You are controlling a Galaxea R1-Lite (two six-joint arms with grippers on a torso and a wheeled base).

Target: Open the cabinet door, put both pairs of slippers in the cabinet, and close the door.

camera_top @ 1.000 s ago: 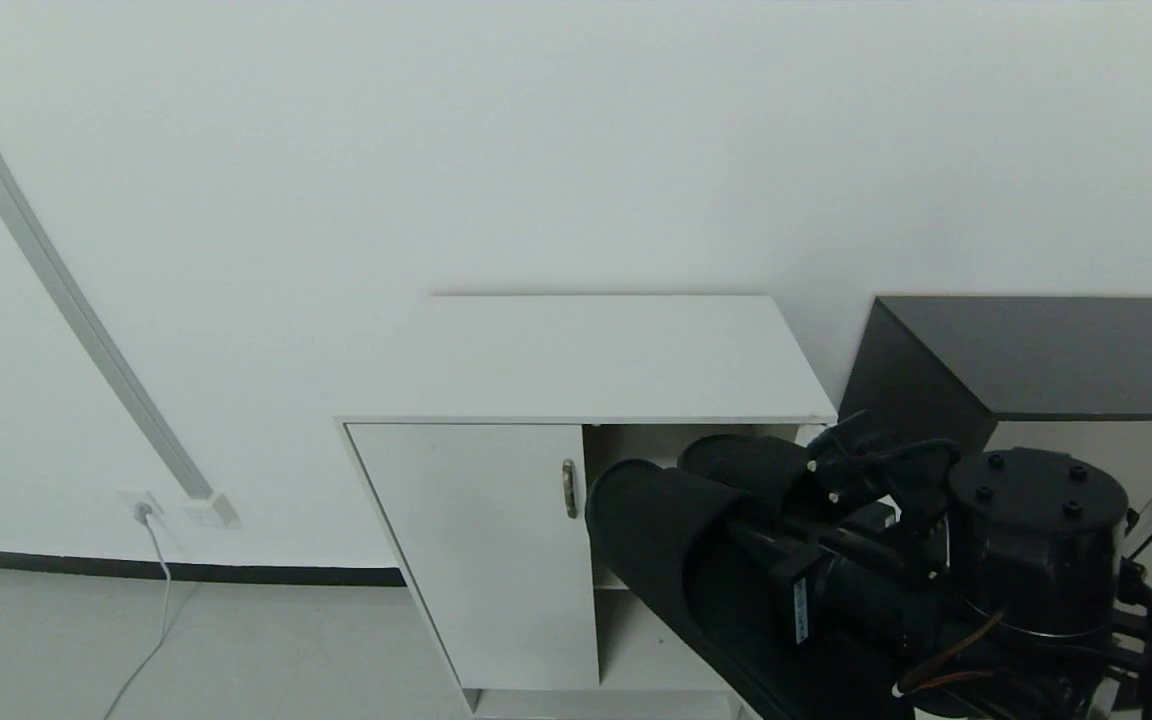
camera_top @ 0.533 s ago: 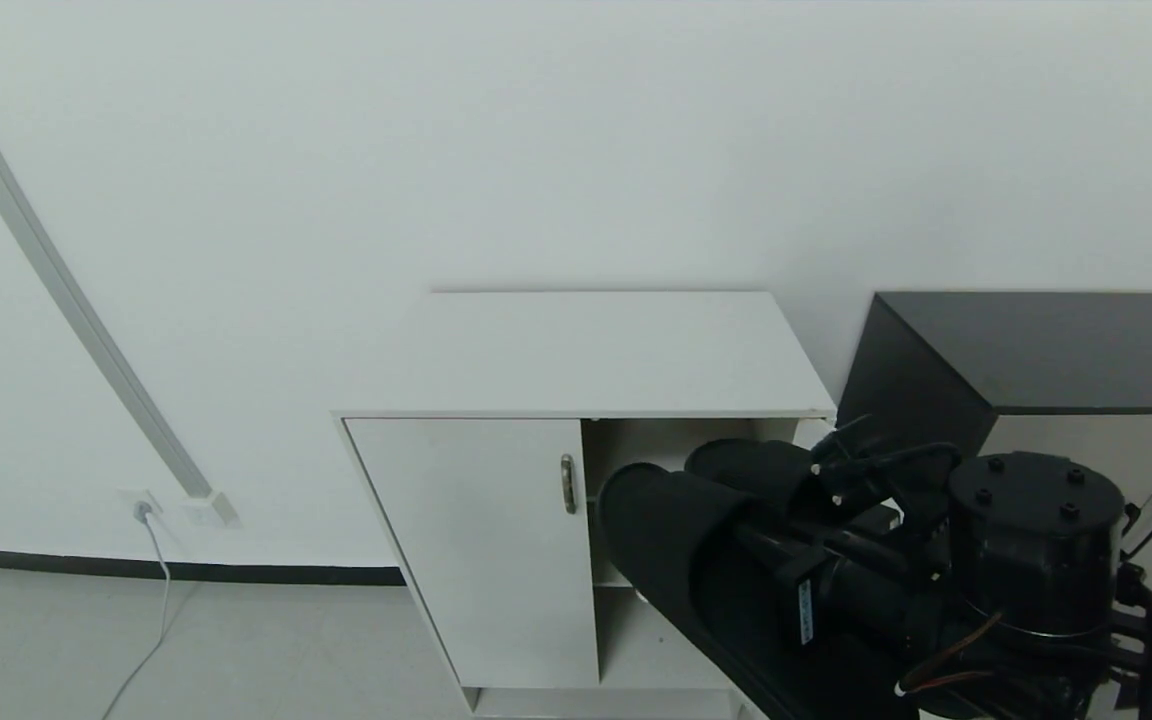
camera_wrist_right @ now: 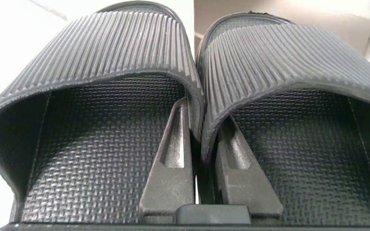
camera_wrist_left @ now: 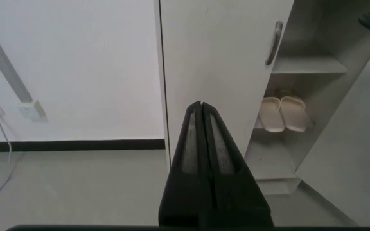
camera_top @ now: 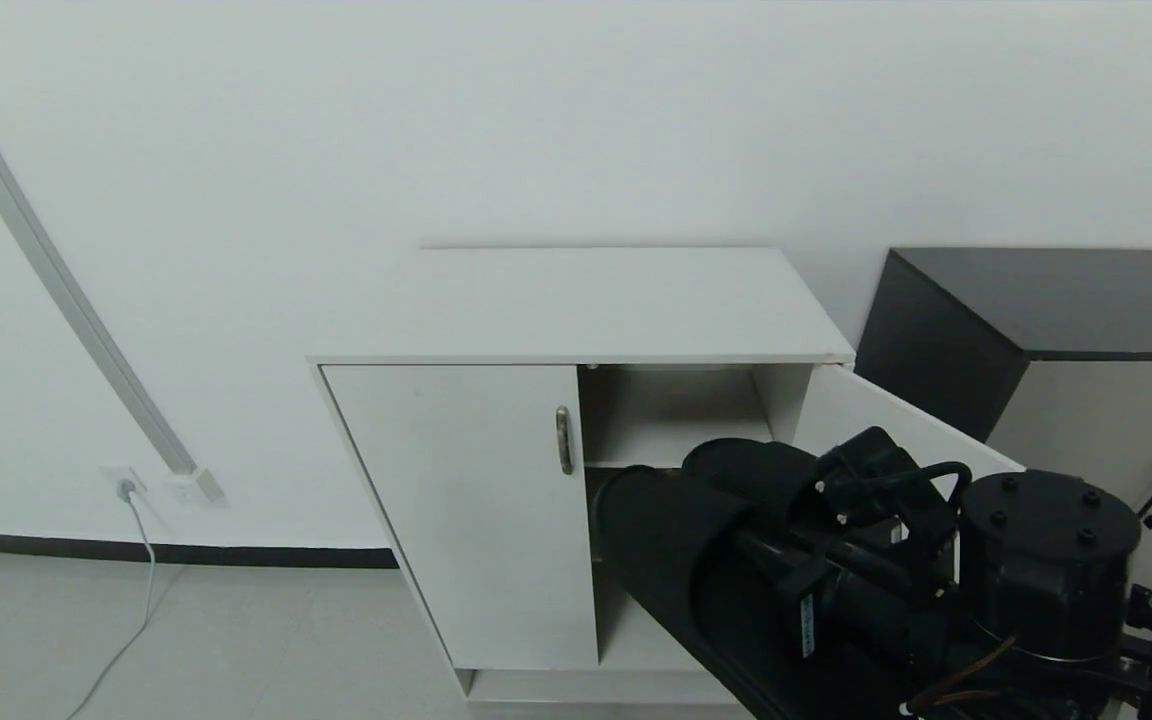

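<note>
A white wall (camera_top: 536, 120) and a grey floor (camera_top: 186, 640) frame a white cabinet (camera_top: 596, 300) with a dark cabinet (camera_top: 1036, 300) just beside it on the robot's right. The white cabinet's left door (camera_top: 456, 510) is shut, its metal handle (camera_top: 563, 440) upright at the inner edge, while the right door (camera_top: 886, 420) stands swung open, baring the shelves. In the left wrist view a pair of pale slippers (camera_wrist_left: 284, 113) lies side by side on a lower shelf inside. The right claw (camera_wrist_right: 201, 122) has one finger inside each of the black slippers (camera_wrist_right: 108, 128) and pinches their two inner walls together, so the pair hangs side by side. In the head view the black slippers (camera_top: 676, 540) sit in front of the open half of the cabinet, perhaps at its threshold; the angle makes it hard to tell whether they are inside. The left claw (camera_wrist_left: 201, 109) is closed tight with nothing in it, out in front of the shut door.
</note>
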